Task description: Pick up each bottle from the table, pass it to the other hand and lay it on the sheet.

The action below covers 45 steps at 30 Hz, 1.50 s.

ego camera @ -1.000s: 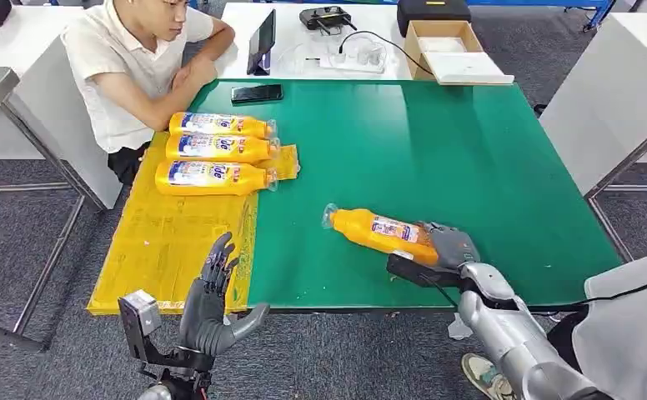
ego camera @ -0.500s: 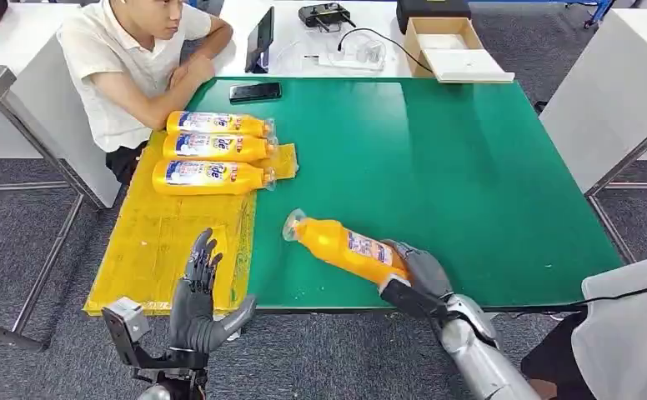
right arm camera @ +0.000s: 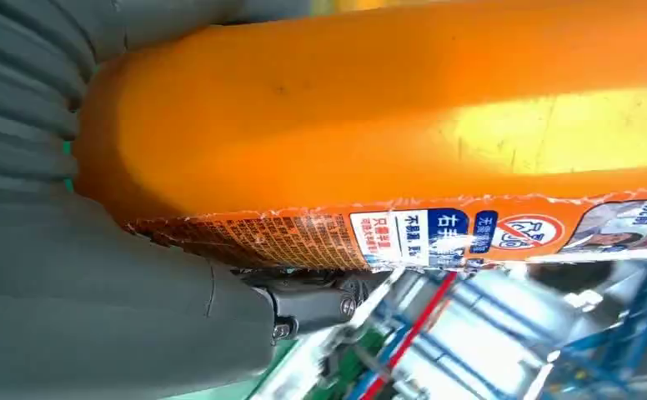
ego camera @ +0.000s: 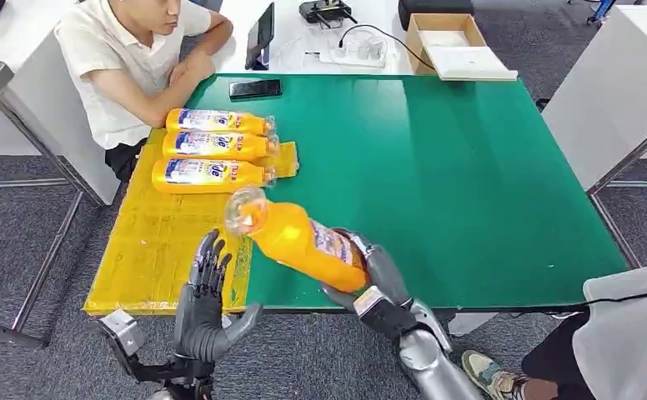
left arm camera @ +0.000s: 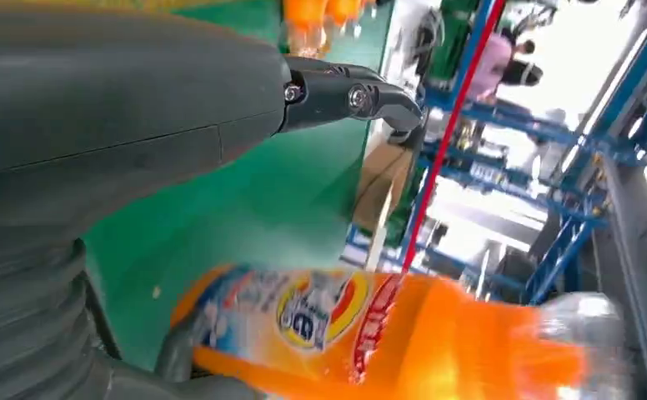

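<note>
Left hand [left arm camera: 137,125], fingers apart, beside a blurred orange bottle [left arm camera: 370,333].

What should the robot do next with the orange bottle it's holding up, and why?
Probably bring the orange bottle a bit closer to the left hand. The right hand grips the bottle's base, its cap end pointing toward the left hand, which waits with its fingers spread and nothing in it, apart from the bottle.

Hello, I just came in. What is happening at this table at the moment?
The robot is moving orange bottles onto a yellow sheet at the left of the green table. Three bottles already lie there side by side. Its right hand holds a fourth bottle by the base, lifted above the table, cap pointing toward the sheet. The left hand waits open at the table's near edge, beside the cap end, not touching the bottle. A person sits at the far left corner, watching.
</note>
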Available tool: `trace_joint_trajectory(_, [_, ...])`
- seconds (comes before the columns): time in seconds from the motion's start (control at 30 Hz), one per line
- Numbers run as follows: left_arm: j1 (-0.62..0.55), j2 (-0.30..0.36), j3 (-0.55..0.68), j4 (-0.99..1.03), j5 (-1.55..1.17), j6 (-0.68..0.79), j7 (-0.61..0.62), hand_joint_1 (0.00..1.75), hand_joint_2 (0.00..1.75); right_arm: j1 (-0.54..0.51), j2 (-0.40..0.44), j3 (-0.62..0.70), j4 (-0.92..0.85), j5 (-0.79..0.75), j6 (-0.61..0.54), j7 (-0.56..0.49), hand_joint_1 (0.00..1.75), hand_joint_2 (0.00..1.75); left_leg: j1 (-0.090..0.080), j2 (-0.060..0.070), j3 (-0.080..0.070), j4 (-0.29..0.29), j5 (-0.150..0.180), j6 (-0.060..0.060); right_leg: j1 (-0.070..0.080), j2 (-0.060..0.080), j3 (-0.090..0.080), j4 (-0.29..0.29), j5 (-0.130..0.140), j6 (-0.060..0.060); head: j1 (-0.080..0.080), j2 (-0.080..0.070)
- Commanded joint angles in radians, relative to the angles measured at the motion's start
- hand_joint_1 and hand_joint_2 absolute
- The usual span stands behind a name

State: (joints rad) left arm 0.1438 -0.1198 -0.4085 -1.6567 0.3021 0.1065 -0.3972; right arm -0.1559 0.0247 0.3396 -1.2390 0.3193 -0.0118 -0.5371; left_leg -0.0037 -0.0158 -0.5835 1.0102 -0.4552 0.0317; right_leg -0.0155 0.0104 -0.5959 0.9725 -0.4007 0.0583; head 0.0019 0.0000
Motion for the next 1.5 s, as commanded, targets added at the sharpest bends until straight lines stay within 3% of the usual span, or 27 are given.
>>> trace_joint_trajectory(0.03, [-0.048,0.020,-0.051,0.067,0.022,-0.031,0.011,0.00,1.75,-0.071,0.048,0.146,0.094,0.005,0.005,-0.005,1.75,1.75,0.001,0.004,0.004,-0.001,-0.001,-0.003,0.001,0.002,0.002,-0.001,0.000,-0.003,0.000,0.000])
trace_joint_trajectory(0.23, [-0.049,0.031,-0.061,0.061,0.063,-0.084,0.029,0.00,1.75,-0.079,0.038,0.156,0.109,0.010,0.009,-0.005,1.75,1.75,0.001,0.003,0.003,-0.001,0.000,-0.002,0.001,0.001,0.002,-0.001,0.000,-0.002,0.000,0.000])
trace_joint_trajectory(0.53, [-0.072,0.019,-0.044,0.073,0.080,-0.148,0.037,0.00,1.75,-0.121,0.068,0.277,0.288,0.067,0.041,-0.010,1.75,1.75,0.001,0.003,0.005,-0.002,-0.001,-0.003,0.001,0.000,0.004,-0.001,-0.001,-0.003,0.000,0.000])
trace_joint_trajectory(0.9, [-0.072,0.019,-0.044,0.063,0.075,-0.172,0.027,0.00,1.75,-0.125,0.067,0.283,0.312,0.061,0.053,-0.008,1.75,1.75,0.000,0.001,0.004,-0.001,-0.001,-0.002,0.000,-0.001,0.003,-0.001,-0.001,-0.002,0.000,0.000])
trace_joint_trajectory(0.93, [-0.073,0.018,-0.041,0.060,0.069,-0.179,0.026,0.09,1.75,-0.131,0.069,0.288,0.338,0.060,0.055,-0.006,1.75,1.75,0.001,0.001,0.003,-0.001,-0.001,-0.002,0.000,-0.001,0.003,-0.001,-0.001,-0.002,0.000,0.000])
trace_joint_trajectory(0.97, [-0.076,0.021,-0.043,0.061,0.068,-0.193,0.028,1.48,1.75,-0.135,0.072,0.290,0.352,0.060,0.056,-0.006,1.75,1.75,0.000,0.001,0.002,-0.001,0.000,-0.002,0.000,-0.001,0.002,-0.001,0.000,-0.002,0.000,0.000])
trace_joint_trajectory(1.03, [-0.080,0.020,-0.043,0.070,0.071,-0.208,0.034,1.75,1.75,-0.142,0.075,0.297,0.380,0.061,0.061,-0.006,1.75,1.75,0.000,0.001,0.003,-0.001,0.000,-0.002,0.000,-0.001,0.003,-0.001,-0.001,-0.002,0.000,0.000])
trace_joint_trajectory(1.5, [-0.099,0.013,-0.011,0.137,0.068,-0.203,0.064,1.75,1.75,-0.132,0.078,0.313,0.379,0.063,0.066,-0.009,1.75,1.75,0.001,0.000,0.004,-0.001,-0.001,-0.003,0.001,-0.003,0.004,-0.001,-0.002,-0.003,0.000,0.000])
